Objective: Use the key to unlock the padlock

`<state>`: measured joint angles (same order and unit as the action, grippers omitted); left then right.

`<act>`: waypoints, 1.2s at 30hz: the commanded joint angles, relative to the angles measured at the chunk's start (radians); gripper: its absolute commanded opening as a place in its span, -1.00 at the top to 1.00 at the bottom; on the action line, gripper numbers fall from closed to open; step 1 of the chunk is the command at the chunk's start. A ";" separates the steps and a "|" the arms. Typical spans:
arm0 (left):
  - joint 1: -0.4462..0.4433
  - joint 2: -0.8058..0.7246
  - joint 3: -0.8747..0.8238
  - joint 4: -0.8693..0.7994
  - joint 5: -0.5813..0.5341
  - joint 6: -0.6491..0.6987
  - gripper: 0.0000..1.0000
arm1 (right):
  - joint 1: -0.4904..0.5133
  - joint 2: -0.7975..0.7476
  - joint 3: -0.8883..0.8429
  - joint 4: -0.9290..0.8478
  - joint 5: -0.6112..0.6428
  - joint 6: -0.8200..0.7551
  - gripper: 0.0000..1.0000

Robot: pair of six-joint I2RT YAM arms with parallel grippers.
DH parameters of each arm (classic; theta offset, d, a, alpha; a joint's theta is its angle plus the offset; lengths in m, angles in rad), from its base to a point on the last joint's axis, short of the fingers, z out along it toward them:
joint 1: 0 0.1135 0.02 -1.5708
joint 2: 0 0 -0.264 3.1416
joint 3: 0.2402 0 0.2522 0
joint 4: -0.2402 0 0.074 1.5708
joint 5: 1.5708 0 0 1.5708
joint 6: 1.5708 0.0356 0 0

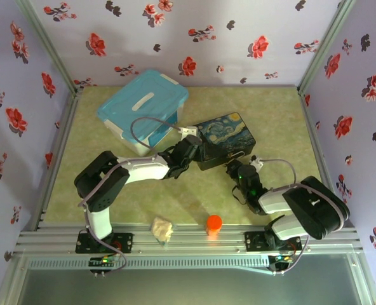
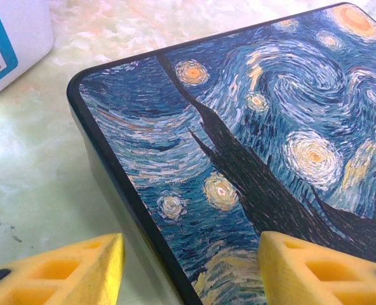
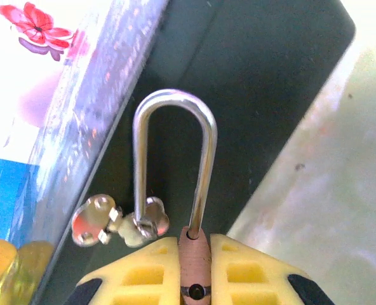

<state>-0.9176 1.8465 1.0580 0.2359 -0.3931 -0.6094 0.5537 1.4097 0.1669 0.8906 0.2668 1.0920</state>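
The right arm was folded low at the near edge. The right pincer [image 3: 194, 243] was clamped on the padlock [image 3: 195, 264], shackle toward the dark side of the painted box [image 2: 258, 127], with the box's latch at the shackle's left leg. Farther out, the left arm reached rightward from a bent elbow, and the left pincer [image 2: 191, 238] stood with fingers apart astride the box corner, over the tabletop [image 2: 42, 178].

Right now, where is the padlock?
In the right wrist view, the padlock is pinched in the right gripper, shackle toward the dark side of the Starry Night box.
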 commanded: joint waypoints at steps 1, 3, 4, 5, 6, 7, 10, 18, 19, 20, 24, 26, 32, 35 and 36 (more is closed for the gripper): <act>0.003 0.066 -0.059 -0.208 -0.017 0.043 -0.14 | -0.044 -0.028 0.049 -0.016 -0.133 -0.097 1.00; 0.008 0.063 -0.056 -0.214 -0.014 0.046 -0.14 | -0.070 -0.046 0.041 -0.039 -0.178 -0.121 1.00; 0.009 0.059 -0.058 -0.212 -0.015 0.047 -0.15 | -0.086 -0.067 0.029 -0.052 -0.187 -0.130 1.00; 0.009 0.057 -0.059 -0.210 -0.015 0.049 -0.14 | -0.101 -0.078 0.026 -0.067 -0.205 -0.141 1.00; 0.010 0.055 -0.061 -0.206 -0.015 0.048 -0.14 | -0.121 -0.087 0.029 -0.089 -0.227 -0.144 1.00; 0.010 0.055 -0.061 -0.205 -0.013 0.047 -0.14 | -0.138 -0.091 0.028 -0.086 -0.248 -0.142 1.00; 0.012 0.056 -0.056 -0.206 -0.012 0.050 -0.15 | -0.166 -0.102 0.020 -0.068 -0.281 -0.130 1.00; 0.089 0.042 -0.034 -0.194 0.040 0.069 -0.17 | -0.234 -0.196 0.034 -0.291 -0.577 -0.192 1.00; 0.101 0.047 -0.026 -0.188 0.050 0.077 -0.18 | -0.240 -0.219 0.017 -0.306 -0.596 -0.186 1.00; 0.112 0.051 -0.015 -0.185 0.059 0.085 -0.19 | -0.241 -0.246 0.017 -0.353 -0.610 -0.194 1.00; 0.145 0.092 0.059 -0.201 0.075 0.112 -0.20 | -0.250 -0.301 0.028 -0.499 -0.653 -0.239 1.00; 0.161 0.113 0.102 -0.218 0.083 0.122 -0.21 | -0.260 -0.267 0.058 -0.565 -0.718 -0.267 1.00; 0.191 0.065 0.115 -0.199 0.087 0.147 -0.31 | -0.289 -0.160 0.109 -0.648 -0.845 -0.322 1.00; 0.189 0.022 0.121 -0.223 0.099 0.162 -0.35 | -0.296 -0.183 0.132 -0.752 -0.821 -0.363 1.00; 0.188 0.009 0.116 -0.224 0.101 0.162 -0.37 | -0.297 -0.190 0.149 -0.819 -0.801 -0.384 1.00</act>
<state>-0.7391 1.8957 1.1893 0.1333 -0.2943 -0.4984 0.2657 1.2465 0.2642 0.2153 -0.5201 0.7879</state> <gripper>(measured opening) 0.677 0.118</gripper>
